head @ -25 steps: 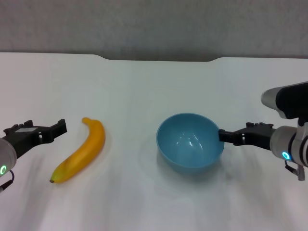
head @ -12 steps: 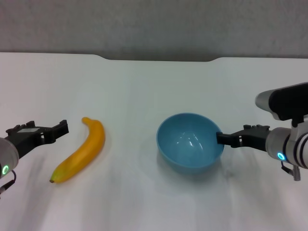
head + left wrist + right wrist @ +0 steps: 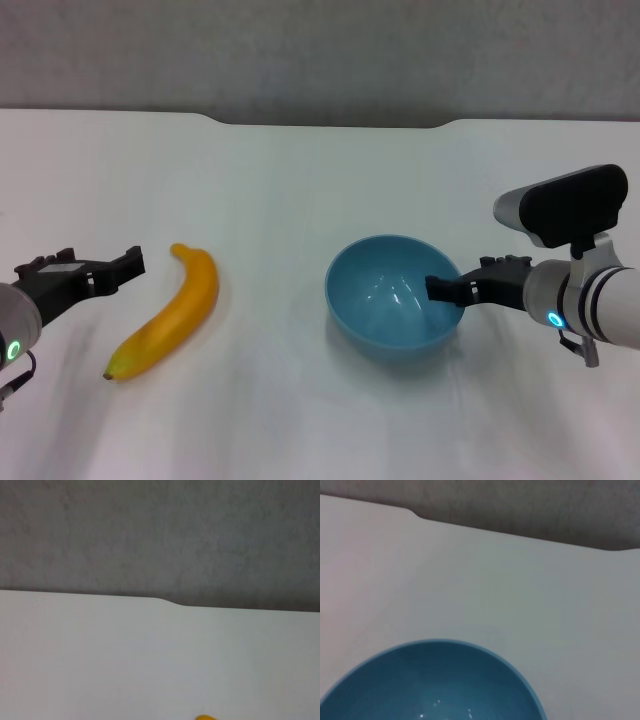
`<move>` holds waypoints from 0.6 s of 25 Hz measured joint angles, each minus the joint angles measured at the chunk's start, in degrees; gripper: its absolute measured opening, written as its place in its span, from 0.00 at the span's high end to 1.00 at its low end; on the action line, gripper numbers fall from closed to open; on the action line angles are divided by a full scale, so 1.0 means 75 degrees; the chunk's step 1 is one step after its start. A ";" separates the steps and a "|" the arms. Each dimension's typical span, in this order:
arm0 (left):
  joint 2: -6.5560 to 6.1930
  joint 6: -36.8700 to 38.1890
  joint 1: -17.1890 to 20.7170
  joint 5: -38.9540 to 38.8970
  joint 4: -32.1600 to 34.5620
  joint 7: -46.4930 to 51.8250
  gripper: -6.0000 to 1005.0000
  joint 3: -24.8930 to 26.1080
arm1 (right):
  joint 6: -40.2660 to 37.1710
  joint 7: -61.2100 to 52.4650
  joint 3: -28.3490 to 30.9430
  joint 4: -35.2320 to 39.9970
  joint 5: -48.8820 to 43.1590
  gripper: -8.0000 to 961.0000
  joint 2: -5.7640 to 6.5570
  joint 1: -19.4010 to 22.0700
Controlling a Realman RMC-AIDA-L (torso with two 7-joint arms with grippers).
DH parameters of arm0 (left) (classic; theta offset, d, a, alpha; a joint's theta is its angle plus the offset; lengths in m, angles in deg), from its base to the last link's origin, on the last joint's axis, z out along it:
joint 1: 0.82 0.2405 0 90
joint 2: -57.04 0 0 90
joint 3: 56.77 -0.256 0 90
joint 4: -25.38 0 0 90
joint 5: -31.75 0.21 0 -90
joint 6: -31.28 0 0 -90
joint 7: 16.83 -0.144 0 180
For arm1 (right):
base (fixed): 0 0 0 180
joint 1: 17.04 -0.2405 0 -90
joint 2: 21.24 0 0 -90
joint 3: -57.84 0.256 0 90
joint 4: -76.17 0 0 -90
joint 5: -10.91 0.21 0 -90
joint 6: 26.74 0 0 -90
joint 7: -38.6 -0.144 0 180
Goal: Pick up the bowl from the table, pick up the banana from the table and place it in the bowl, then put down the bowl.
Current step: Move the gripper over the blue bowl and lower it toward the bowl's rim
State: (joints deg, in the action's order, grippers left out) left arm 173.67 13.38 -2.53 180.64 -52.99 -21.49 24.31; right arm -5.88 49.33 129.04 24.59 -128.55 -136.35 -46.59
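The light-blue bowl (image 3: 385, 300) stands upright on the white table (image 3: 300, 180), right of centre. It also fills the lower part of the right wrist view (image 3: 435, 685). My right gripper (image 3: 445, 289) is open at the bowl's right rim, with one dark finger reaching over the rim into the bowl. The yellow-orange banana (image 3: 170, 315) lies on the table to the left. A sliver of it shows in the left wrist view (image 3: 204, 717). My left gripper (image 3: 128, 265) is open, raised over the table just left of the banana's far end, not touching it.
The table's far edge has a shallow notch (image 3: 330, 122) with a grey wall behind it. White tabletop lies between the banana and the bowl.
My right gripper has moved left toward the bowl, and its finger now reaches over the rim. The left gripper, the banana and the bowl have hardly moved.
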 joint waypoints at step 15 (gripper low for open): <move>0.0000 0.0067 -0.0051 0.0001 0.0068 0.0000 0.10 -0.0005 | -0.0007 0.0001 -0.0411 0.0642 0.0187 0.13 -0.0037 -0.0548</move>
State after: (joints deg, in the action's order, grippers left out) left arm 173.67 13.89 -2.92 180.64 -52.48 -21.49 24.27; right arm -5.93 49.34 125.96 29.40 -127.15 -136.63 -50.71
